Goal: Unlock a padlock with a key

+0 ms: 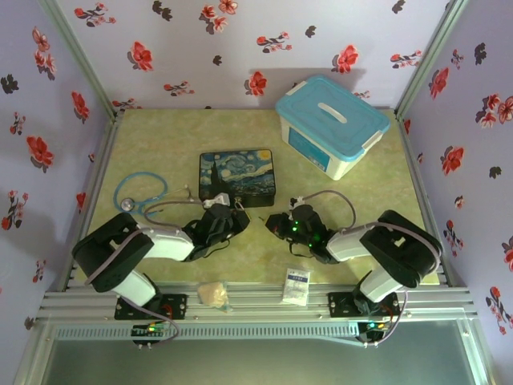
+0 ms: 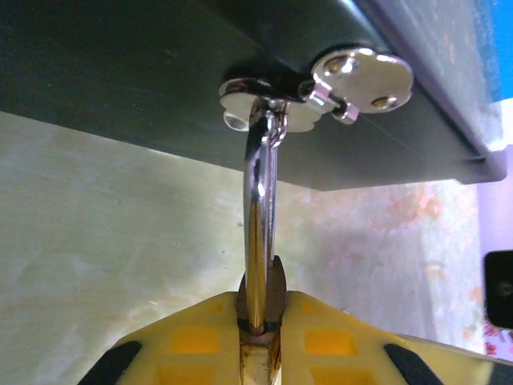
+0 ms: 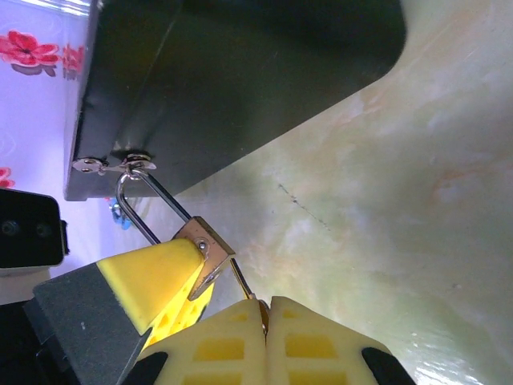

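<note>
The brass padlock hangs by its silver shackle from the clasp on the front of the dark tin box. My left gripper is shut on the padlock body, one yellow finger on each side. My right gripper is shut on the key. The key's thin blade runs from my fingertips toward the padlock but stops short of it. In the top view the left gripper and the right gripper face each other, a gap between them, just in front of the tin.
A blue-lidded plastic bin stands at the back right. A blue stethoscope lies left of the tin. Two small packets rest by the near rail. Flowered walls close in three sides of the table.
</note>
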Available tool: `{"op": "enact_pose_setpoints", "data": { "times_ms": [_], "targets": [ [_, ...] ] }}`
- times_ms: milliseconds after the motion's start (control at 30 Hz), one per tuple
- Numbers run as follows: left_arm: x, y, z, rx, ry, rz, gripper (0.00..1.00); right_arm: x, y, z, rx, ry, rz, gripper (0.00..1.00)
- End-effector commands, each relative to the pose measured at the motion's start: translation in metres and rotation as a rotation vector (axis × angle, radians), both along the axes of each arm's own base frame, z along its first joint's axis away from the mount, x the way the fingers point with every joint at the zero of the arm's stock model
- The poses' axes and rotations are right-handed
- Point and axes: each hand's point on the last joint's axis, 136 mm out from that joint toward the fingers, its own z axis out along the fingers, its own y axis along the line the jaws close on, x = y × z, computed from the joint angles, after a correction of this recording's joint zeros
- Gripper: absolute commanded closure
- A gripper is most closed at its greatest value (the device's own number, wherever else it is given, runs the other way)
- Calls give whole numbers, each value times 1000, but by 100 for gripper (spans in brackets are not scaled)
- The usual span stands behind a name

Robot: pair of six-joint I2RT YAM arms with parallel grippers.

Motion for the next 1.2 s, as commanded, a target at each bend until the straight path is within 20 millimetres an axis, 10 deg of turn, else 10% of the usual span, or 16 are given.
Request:
{"op": "enact_pose_setpoints", "data": {
  "times_ms": [0, 1167],
  "targets": [
    [14, -6, 26, -163, -64, 81, 100, 1, 10, 13, 105, -22, 4, 100],
    [15, 0, 22, -330, -47, 179, 100, 7, 31, 4, 212, -7, 34, 100]
  ]
}}
